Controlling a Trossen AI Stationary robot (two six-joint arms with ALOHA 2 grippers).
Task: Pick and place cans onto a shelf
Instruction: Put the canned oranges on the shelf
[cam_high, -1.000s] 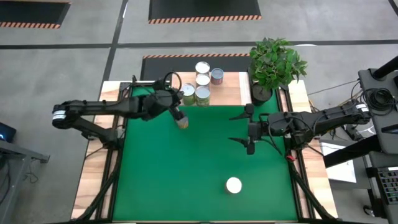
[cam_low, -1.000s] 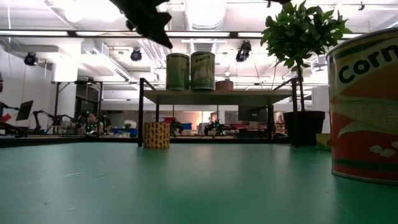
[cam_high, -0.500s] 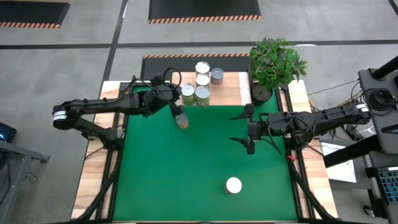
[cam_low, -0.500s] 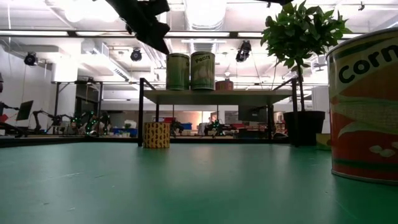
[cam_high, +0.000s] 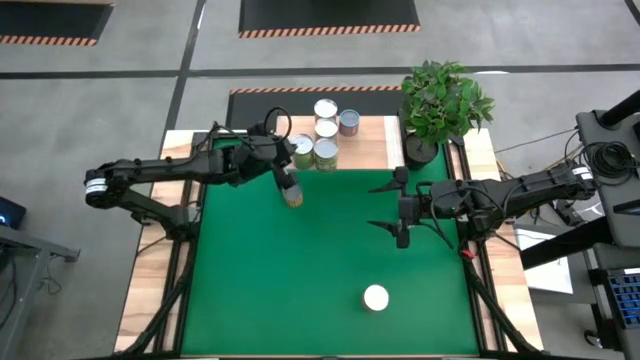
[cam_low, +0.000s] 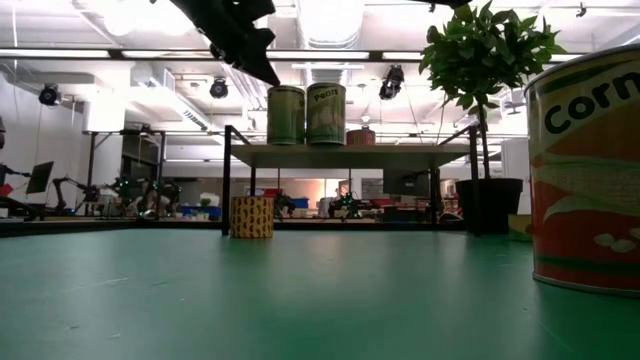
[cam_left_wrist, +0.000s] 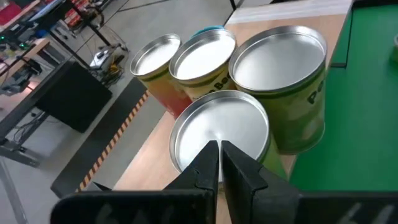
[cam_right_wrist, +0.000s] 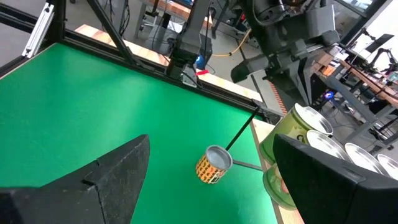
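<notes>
Several cans stand upright on the light-wood shelf (cam_high: 370, 150) at the table's far edge, the two front ones green-labelled (cam_high: 302, 150) (cam_high: 325, 153); they also show in the low view (cam_low: 286, 115). My left gripper (cam_high: 284, 165) is shut and empty, hovering above the front left shelf can (cam_left_wrist: 217, 127), up and to the side of the cans in the low view (cam_low: 258, 62). A yellow-labelled can (cam_high: 293, 195) stands on the green table by the shelf's leg. A white-topped corn can (cam_high: 375, 297) stands near the table's near edge. My right gripper (cam_high: 400, 210) is wide open and empty at mid-right.
A potted plant (cam_high: 443, 100) stands at the far right, beside the shelf. The shelf's thin black leg (cam_low: 226, 180) stands close to the yellow can (cam_low: 252, 216). The green mat (cam_high: 300, 280) lies between the two table cans.
My left gripper has edged a little toward the far edge and the shelf cans, staying shut. The cans have not moved.
</notes>
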